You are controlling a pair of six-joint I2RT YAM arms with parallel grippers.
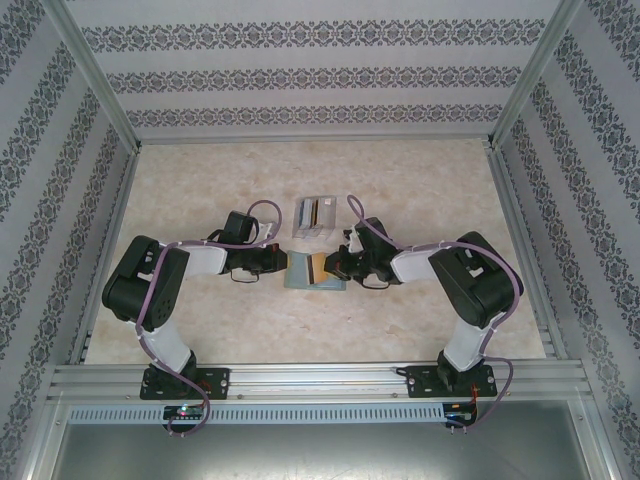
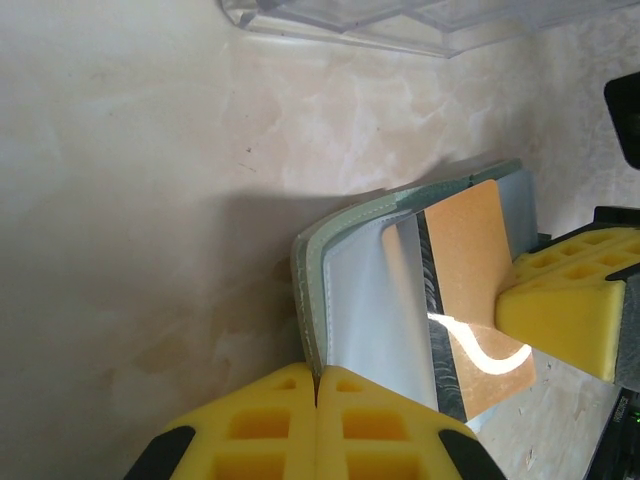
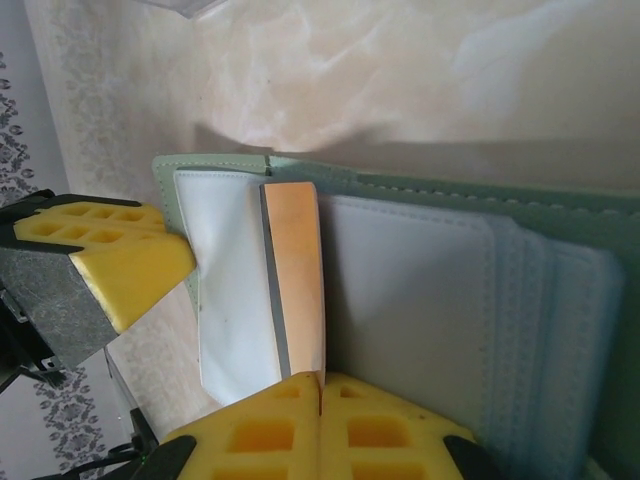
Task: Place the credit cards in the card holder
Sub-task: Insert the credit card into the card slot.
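The grey-green card holder point(image 1: 300, 272) lies open on the table between my two grippers. My left gripper point(image 2: 318, 376) is shut on the card holder's point(image 2: 345, 290) left edge and lifts that flap. An orange credit card point(image 3: 298, 270) with a dark stripe lies slanted over the light blue inner pocket point(image 3: 410, 300). My right gripper point(image 3: 321, 378) is shut on the card's near end. In the left wrist view the same card point(image 2: 470, 280) sits over the wallet lining, with a right finger point(image 2: 565, 315) at its side. The card's far end is tucked at the fold.
A clear plastic slotted rack point(image 1: 313, 215) with brownish stripes stands just behind the wallet; its edge point(image 2: 400, 25) shows at the top of the left wrist view. Patterned walls and metal rails enclose the marbled table point(image 1: 200, 200).
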